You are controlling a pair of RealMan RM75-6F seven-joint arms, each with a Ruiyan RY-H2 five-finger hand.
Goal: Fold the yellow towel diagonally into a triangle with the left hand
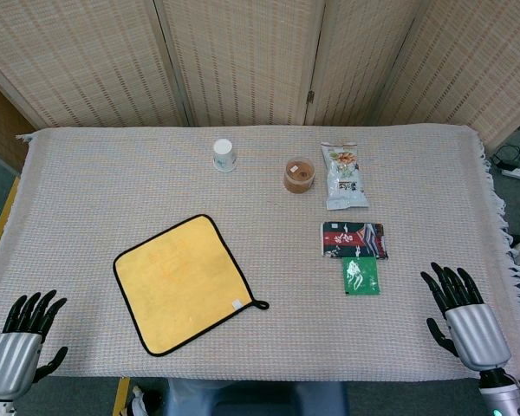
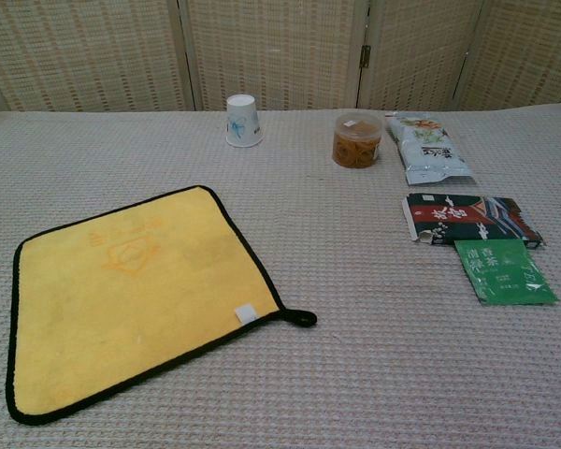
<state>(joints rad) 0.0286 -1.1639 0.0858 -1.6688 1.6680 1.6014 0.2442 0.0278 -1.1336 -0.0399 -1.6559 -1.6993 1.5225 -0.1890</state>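
Note:
The yellow towel [image 1: 180, 282] with a black edge lies flat and unfolded on the table, left of centre; its corner with a small black loop and white tag points right. The chest view shows the same towel [image 2: 136, 295] spread out at lower left. My left hand [image 1: 22, 338] hovers above the table's near left corner, fingers spread, holding nothing, well left of the towel. My right hand [image 1: 464, 312] hovers above the near right edge, fingers apart and empty. Neither hand shows in the chest view.
A white paper cup [image 1: 224, 155], a small jar with brown contents [image 1: 299, 175] and a white snack bag [image 1: 344, 176] stand at the back. A dark packet [image 1: 353, 239] and a green sachet [image 1: 360, 276] lie right of centre. A woven cloth [image 1: 87, 191] covers the table.

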